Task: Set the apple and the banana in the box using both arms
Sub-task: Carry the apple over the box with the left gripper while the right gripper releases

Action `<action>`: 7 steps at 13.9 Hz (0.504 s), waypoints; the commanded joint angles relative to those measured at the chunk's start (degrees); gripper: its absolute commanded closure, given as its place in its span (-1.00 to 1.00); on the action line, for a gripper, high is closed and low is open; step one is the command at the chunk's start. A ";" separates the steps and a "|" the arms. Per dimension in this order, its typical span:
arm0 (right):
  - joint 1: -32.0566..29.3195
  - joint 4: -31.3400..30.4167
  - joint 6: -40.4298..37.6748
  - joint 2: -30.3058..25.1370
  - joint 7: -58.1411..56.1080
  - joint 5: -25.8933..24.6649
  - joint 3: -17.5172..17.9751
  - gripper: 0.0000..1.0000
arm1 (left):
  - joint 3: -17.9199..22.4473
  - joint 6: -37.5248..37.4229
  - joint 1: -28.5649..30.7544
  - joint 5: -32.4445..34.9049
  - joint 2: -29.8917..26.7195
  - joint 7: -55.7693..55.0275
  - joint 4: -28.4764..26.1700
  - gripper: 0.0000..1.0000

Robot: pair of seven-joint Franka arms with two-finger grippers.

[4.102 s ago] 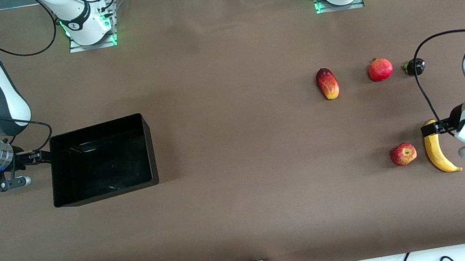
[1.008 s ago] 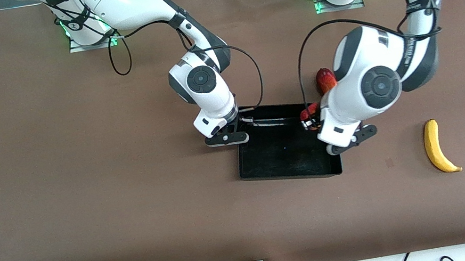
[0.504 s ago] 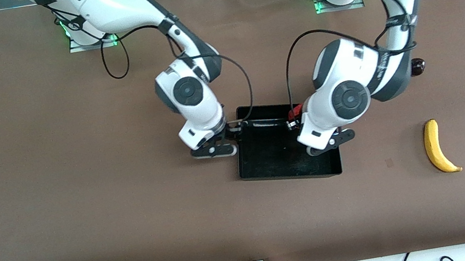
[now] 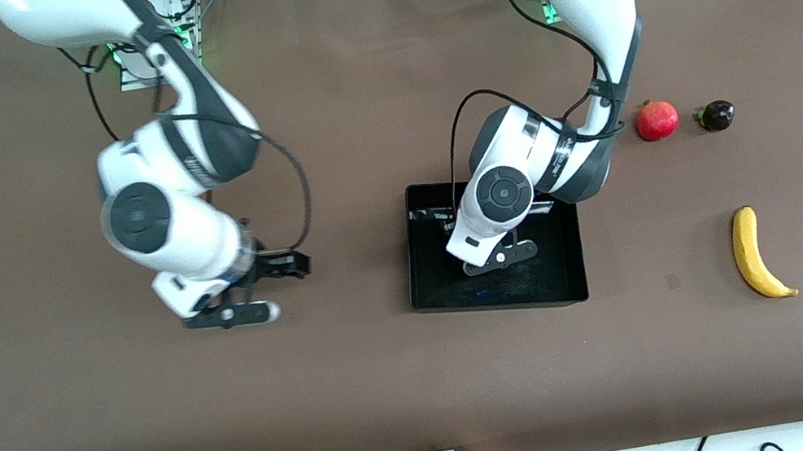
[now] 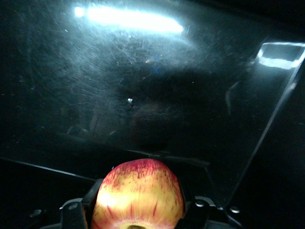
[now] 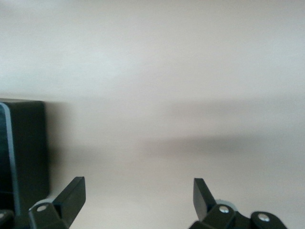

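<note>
The black box [image 4: 500, 306] sits mid-table. My left gripper [image 4: 499, 251] is down inside it, shut on the apple [image 5: 138, 191], a red fruit with yellow streaks held just above the box's scratched floor [image 5: 143, 86]. In the front view the apple is hidden under the left wrist. My right gripper [image 4: 290, 266] is open and empty over bare table, off the box toward the right arm's end; the box's outer wall [image 6: 24, 152] shows in the right wrist view. The yellow banana [image 4: 758, 253] lies on the table toward the left arm's end, nearer the front camera than the box.
A red pomegranate [image 4: 657, 120] and a small dark round fruit [image 4: 717, 115] lie toward the left arm's end, farther from the front camera than the banana. The left arm's wrist hangs over the box's farther corner.
My right gripper has let go of the box's rim and moved away toward the right arm's end. My left gripper has carried the apple farther in over the box's floor.
</note>
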 commanded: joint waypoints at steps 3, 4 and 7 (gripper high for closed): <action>-0.29 -1.17 -9.27 -6.04 -22.10 0.47 -11.37 -1.00 | 1.11 4.84 -1.41 1.09 3.52 -0.91 0.81 1.00; -0.29 -1.17 -10.86 -7.01 -25.46 0.47 -13.22 -1.00 | 1.20 5.64 -1.41 1.09 3.96 -1.26 0.81 0.97; -2.13 -1.87 -14.21 -9.82 -31.38 1.43 -15.26 -1.00 | 1.55 5.73 -1.50 2.93 4.58 -1.26 1.08 -0.71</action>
